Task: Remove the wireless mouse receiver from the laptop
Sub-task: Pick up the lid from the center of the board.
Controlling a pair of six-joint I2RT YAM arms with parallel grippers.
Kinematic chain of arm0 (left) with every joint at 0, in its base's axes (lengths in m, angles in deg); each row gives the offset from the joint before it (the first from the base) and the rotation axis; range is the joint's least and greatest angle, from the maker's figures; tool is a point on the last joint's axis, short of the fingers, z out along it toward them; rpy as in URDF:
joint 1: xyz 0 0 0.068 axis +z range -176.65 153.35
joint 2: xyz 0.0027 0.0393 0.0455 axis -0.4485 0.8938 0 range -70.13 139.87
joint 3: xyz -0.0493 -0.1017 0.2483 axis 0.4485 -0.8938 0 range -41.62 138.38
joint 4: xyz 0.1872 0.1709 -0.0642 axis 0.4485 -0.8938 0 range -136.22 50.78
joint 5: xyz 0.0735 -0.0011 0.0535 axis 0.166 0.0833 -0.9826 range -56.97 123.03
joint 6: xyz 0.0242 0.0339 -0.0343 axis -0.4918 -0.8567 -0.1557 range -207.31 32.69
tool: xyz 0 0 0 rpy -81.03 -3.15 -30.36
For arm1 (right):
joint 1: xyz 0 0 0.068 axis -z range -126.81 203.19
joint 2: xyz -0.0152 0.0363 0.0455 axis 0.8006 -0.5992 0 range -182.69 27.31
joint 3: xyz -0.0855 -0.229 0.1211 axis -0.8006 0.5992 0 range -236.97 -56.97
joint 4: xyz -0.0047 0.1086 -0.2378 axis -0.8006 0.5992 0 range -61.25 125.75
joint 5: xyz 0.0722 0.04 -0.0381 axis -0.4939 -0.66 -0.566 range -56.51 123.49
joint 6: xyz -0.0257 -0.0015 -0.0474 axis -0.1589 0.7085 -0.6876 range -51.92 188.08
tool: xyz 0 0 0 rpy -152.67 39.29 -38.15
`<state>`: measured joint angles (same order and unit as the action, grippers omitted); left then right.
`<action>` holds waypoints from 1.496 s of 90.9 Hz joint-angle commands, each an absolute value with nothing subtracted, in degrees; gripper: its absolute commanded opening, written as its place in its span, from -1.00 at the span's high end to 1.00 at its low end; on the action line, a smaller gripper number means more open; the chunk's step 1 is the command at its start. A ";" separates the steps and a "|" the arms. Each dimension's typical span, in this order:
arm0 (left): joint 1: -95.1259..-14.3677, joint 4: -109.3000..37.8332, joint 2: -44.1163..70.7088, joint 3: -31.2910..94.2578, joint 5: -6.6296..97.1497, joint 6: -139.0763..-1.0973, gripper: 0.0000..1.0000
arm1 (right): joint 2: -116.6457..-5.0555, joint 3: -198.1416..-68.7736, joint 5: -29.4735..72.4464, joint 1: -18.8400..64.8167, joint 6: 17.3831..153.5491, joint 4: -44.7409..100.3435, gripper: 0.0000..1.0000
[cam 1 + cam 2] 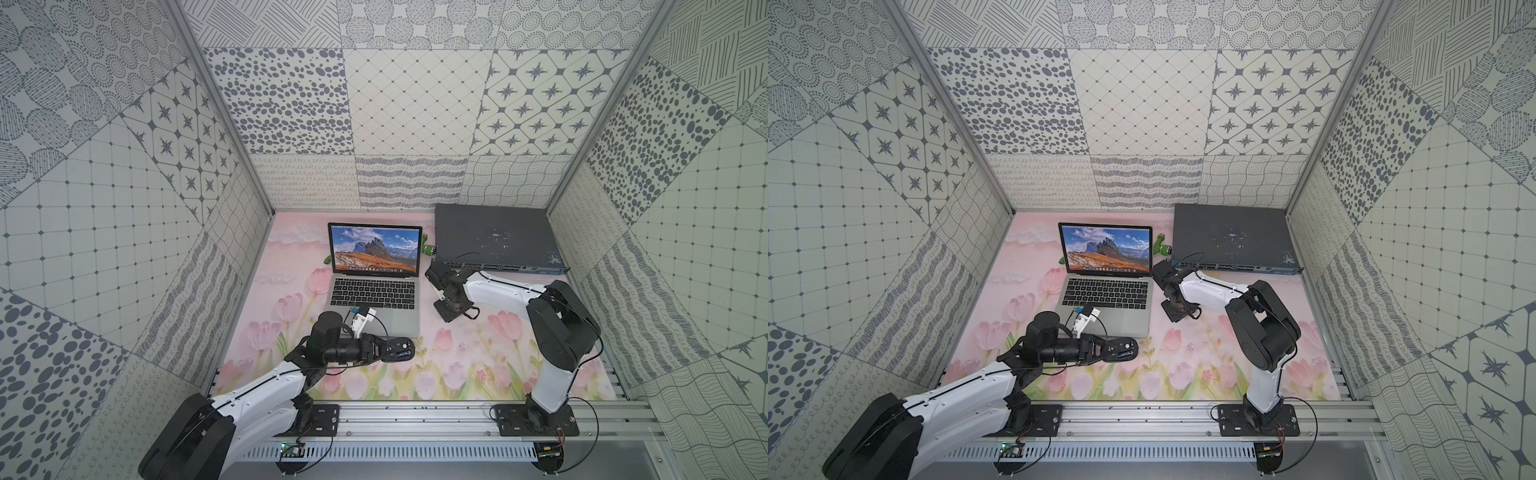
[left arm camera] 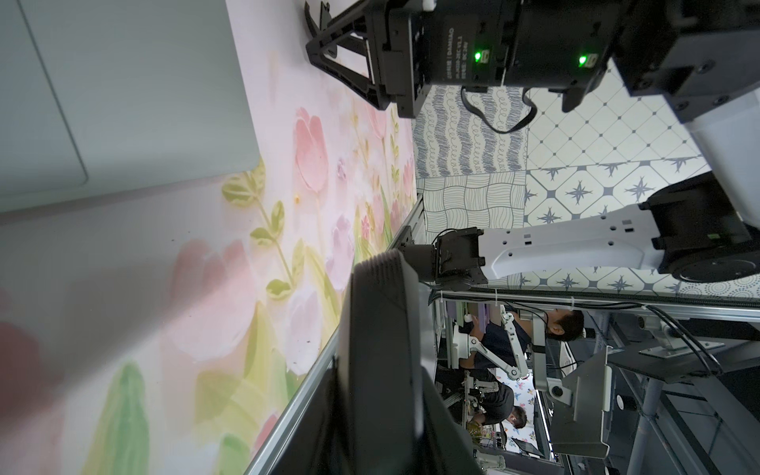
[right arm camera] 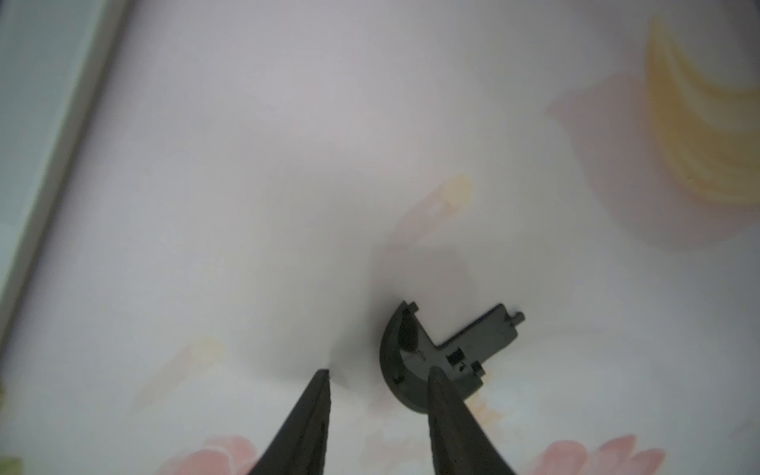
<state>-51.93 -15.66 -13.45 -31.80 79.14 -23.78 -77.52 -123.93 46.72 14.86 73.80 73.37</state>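
Note:
The silver-grey laptop (image 1: 374, 291) (image 1: 1104, 291) stands open mid-mat, with its wallpaper lit. I cannot make out the wireless mouse receiver in any view. My left gripper (image 1: 390, 351) (image 1: 1113, 349) lies level just in front of the laptop, shut on a black oval mouse (image 1: 402, 347) (image 1: 1124, 345). In the left wrist view the mouse (image 2: 378, 329) shows edge-on between the jaws. My right gripper (image 1: 449, 311) (image 1: 1177, 309) points down at the mat, right of the laptop. Its jaws (image 3: 378, 372) are open with bare mat between them. A small black plastic cover (image 3: 448, 349) lies beside one fingertip.
A flat dark grey network switch (image 1: 494, 237) sits at the back right, near the right arm's elbow. A green object (image 1: 428, 247) lies behind the laptop's screen. The laptop's edge (image 3: 24, 82) runs along one side of the right wrist view. An aluminium rail (image 1: 415, 415) borders the front.

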 commanded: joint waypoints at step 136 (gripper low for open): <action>-52.05 -12.41 -13.83 -31.69 79.34 -25.87 0.61 | -77.98 -121.14 41.73 17.50 76.08 75.57 0.66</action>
